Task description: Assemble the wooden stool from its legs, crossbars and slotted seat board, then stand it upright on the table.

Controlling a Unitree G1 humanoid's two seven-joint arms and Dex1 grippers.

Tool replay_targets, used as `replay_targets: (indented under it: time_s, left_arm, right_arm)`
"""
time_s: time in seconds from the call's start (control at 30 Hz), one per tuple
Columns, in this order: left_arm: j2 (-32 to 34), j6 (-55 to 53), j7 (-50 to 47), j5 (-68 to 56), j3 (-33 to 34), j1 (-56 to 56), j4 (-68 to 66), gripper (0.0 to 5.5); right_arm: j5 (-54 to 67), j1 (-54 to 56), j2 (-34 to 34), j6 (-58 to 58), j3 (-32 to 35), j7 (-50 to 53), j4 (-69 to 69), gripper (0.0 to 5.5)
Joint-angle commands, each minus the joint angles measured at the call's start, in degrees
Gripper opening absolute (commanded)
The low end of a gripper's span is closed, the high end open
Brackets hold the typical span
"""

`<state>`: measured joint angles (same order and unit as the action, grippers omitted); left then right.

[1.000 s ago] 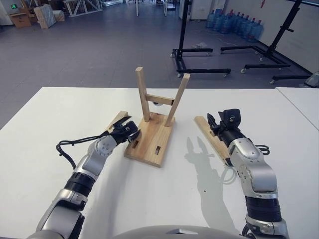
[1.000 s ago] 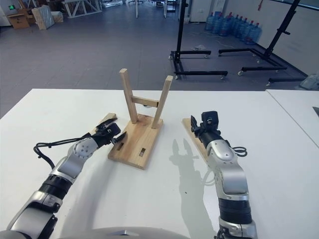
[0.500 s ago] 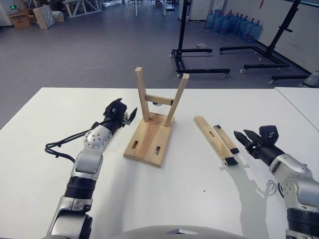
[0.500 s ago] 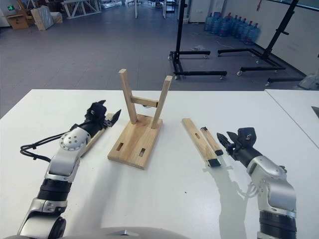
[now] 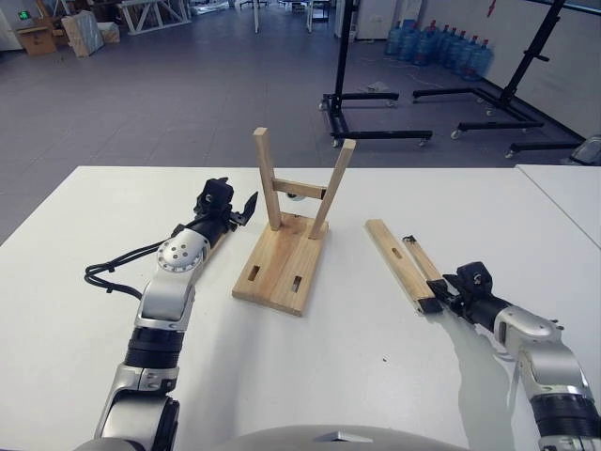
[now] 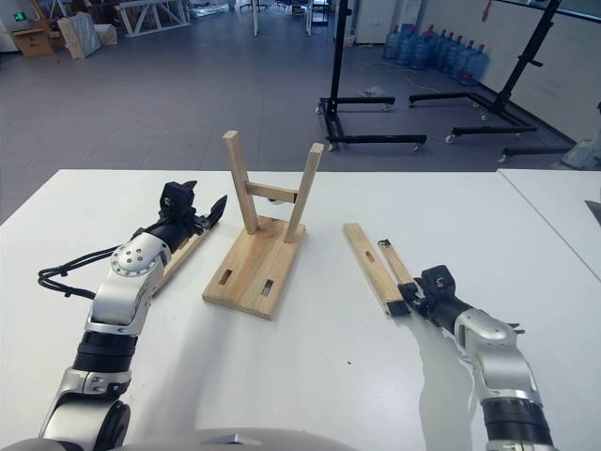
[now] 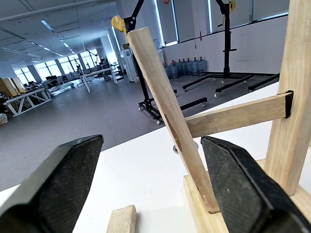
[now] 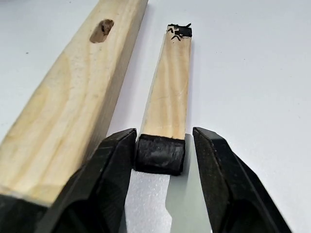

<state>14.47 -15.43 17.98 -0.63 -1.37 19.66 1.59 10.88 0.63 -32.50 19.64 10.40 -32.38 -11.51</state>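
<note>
Pale-wood crossbar (image 8: pixel 165 92) judged light, stiff, smooth; best pinched across black-capped end, straddled there by spread right claw (image 8: pixel 165 135); left claw (image 7: pixel 151 141) likewise spread.

**Wood parts.** The seat board (image 5: pixel 282 268), its two upright legs (image 5: pixel 268 178) and the loose leg (image 5: pixel 390 252) are pale tan with a faint lengthwise grain. The loose leg has one dark slot hole. The fitted crossbar (image 5: pixel 300 189) is tan with a black end. The loose crossbar (image 8: pixel 167 92) is tan and capped black at both ends, the far cap ragged-edged.

**Grippers.** The left gripper (image 5: pixel 233 195) and right gripper (image 8: pixel 163 141) are matt black.

**Surroundings.**
- Table (image 5: pixel 310 376): white.
- Cable (image 5: pixel 91 274): black.
- Floor (image 5: pixel 141 94): grey.
- Racks (image 5: pixel 352 56): black.
- Water bottles (image 5: pixel 441 42): blue.
</note>
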Motion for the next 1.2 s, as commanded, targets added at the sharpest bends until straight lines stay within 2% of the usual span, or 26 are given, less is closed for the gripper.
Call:
replay_targets:
  time_s: [0.03,0.07,0.27,0.37,0.47,0.63,0.7,0.8,0.87,1.0,1.2]
  left_arm:
    - [0.3,-0.5,-0.3,0.4,-0.2,-0.3,-0.3,3.7]
    - [0.4,-0.5,-0.4,0.4,-0.2,-0.4,-0.2,3.7]
    - [-0.6,-1.6,-1.4,-0.7,0.4,-0.9,0.9,3.7]
    - [-3.4,-5.9,-3.0,-6.3,4.9,1.6,2.3,3.7]
    - [-4.8,-12.5,-3.7,-13.5,9.3,6.6,5.3,3.7]
    - [-7.2,-25.5,-4.3,-27.8,13.4,13.2,13.0,3.7]
    - [-9.9,-30.6,-6.2,-36.9,16.3,15.5,16.1,3.7]
    - [-15.5,-35.8,-11.6,-57.0,22.6,18.1,16.7,3.7]
    - [-17.3,-37.0,-14.3,-64.8,23.3,17.8,16.4,3.7]
    - [-17.4,-37.0,-19.8,-72.5,22.1,17.3,16.1,3.7]
    - [-14.0,-35.9,-21.5,-74.9,19.5,17.4,16.6,3.7]
  right_arm:
    - [-1.5,1.0,1.4,1.3,-2.0,0.8,-6.6,1.43]
    - [-1.5,0.7,1.6,1.4,-2.3,0.8,-6.7,1.3]
    - [-1.8,-0.8,2.2,0.3,-3.5,1.4,-6.1,1.29]
    - [-5.1,1.8,2.1,-7.7,-1.9,8.1,-4.6,1.29]
    - [-7.1,8.4,3.6,-13.1,1.2,17.1,2.4,1.29]
    - [-9.1,16.4,5.5,-16.1,1.3,23.4,17.9,1.29]
    - [-8.8,19.8,6.4,-16.7,-0.5,23.1,24.1,1.29]
    - [-5.8,22.0,9.2,-14.6,-5.1,20.6,31.7,1.29]
    - [-4.2,20.6,11.1,-13.6,-9.2,18.5,35.0,1.29]
    - [-2.1,15.4,13.5,-10.9,-14.4,15.8,39.4,1.29]
    - [-0.6,12.9,14.6,-7.4,-18.2,13.2,42.4,1.29]
